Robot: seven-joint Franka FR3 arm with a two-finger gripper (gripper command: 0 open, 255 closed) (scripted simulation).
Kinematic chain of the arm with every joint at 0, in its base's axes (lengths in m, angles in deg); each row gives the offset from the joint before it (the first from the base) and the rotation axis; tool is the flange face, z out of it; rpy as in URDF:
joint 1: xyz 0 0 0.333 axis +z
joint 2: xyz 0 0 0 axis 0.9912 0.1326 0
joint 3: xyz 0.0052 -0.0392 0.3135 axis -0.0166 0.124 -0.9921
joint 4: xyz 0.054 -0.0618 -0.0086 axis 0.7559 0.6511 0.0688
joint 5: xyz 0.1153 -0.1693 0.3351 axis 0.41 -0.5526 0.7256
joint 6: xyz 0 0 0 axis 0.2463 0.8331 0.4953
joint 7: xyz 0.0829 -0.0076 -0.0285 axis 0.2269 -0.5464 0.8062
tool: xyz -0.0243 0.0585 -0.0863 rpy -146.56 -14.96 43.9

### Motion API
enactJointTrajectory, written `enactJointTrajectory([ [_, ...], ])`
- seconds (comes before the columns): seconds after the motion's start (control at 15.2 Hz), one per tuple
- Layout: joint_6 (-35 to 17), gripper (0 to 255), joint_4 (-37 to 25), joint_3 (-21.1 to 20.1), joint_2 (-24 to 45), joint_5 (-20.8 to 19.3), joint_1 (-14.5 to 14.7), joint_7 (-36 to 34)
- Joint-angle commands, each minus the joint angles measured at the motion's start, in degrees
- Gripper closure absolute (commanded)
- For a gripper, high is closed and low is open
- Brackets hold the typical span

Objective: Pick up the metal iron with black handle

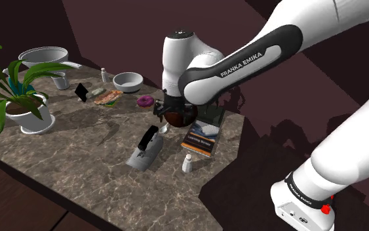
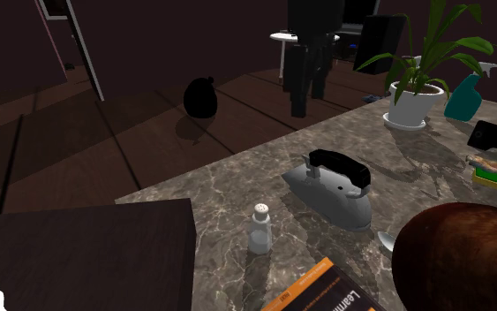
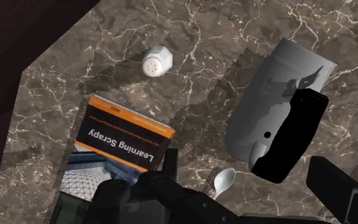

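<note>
The tool (image 1: 163, 110) hangs open over the marbled desk (image 1: 78, 157), holding nothing. The grey iron (image 1: 140, 159) with its black handle (image 1: 149, 136) rests near it, a spoon (image 3: 224, 182) just beside.

The shoulder camera is looking down across the dark marble tabletop (image 1: 78, 157); the second exterior one is sitting low and close; the wrist one is facing straight down. All are sharing the grey black-handled iron (image 3: 266, 89) and white shaker (image 3: 156, 62).
</note>
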Motion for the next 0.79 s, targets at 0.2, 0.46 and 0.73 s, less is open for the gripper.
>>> enactJointTrajectory([
  [0.2,0.3,0,-9.8,3.6,15.4,-14.3,4.9,-18.1],
  [0.46,1.7,0,-18.7,8.6,25.5,-20.1,10.7,-27.1],
  [0.73,3.5,0,-28.6,13.0,34.9,-22.8,15.5,-33.3],
])
